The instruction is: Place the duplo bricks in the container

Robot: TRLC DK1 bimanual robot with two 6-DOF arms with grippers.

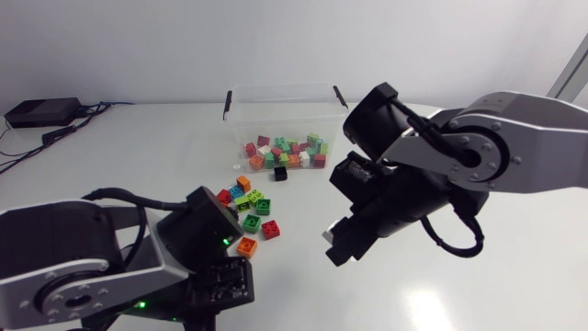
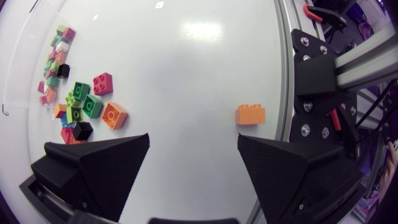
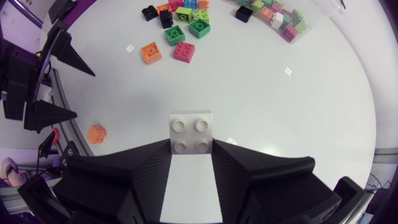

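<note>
My right gripper (image 3: 191, 148) is shut on a white duplo brick (image 3: 191, 133), studs up, held above bare table; from overhead the brick (image 1: 327, 235) shows at the fingertips of the gripper (image 1: 340, 244). The clear container (image 1: 280, 108) stands at the back with several coloured bricks (image 1: 287, 152) inside. Loose bricks (image 1: 246, 197) lie in front of it, among them an orange one (image 1: 246, 245) and a red one (image 1: 270, 229). My left gripper (image 2: 193, 168) is open over bare table near the front, beside that pile (image 2: 81, 106). A lone orange brick (image 2: 250, 114) lies ahead of it by the table edge.
A black brick (image 1: 280, 173) lies just in front of the container. The lone orange brick (image 3: 96, 133) is close to the table's rim. My left arm (image 1: 83, 267) fills the front left corner, and cables (image 1: 37, 138) trail at the far left.
</note>
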